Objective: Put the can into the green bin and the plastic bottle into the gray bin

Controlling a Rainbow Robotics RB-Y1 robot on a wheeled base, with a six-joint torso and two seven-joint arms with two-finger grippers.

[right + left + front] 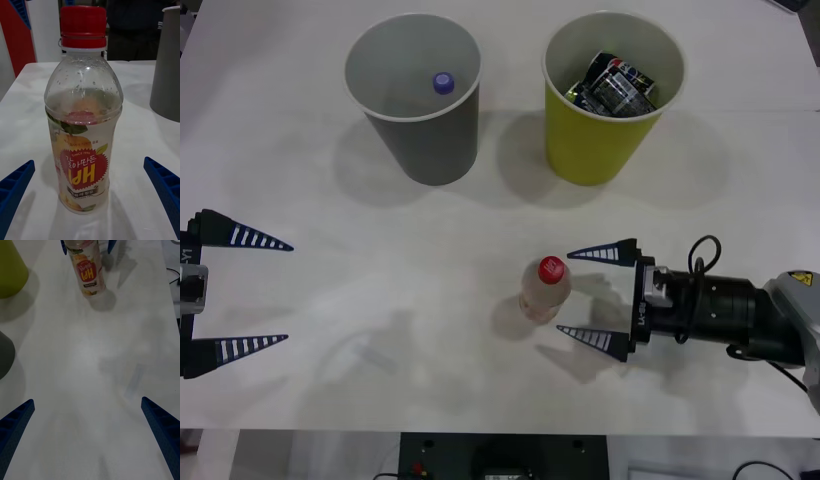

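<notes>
**Bottle upright, easy to knock over**

From above, the bottle (pixel 544 287) stands near the table's middle, just left of the right gripper (pixel 595 297), whose fingers are spread and short of it. Crushed cans (pixel 615 85) fill the green bin (pixel 600 150); the gray bin (pixel 442 140) is just left of it.

At the right wrist, the bottle (pixel 83 112) sits centred and looks nearly empty. A fingertip clipping it could tip it.

The left gripper (pixel 88 423) waits, spread, at the near left.
</notes>
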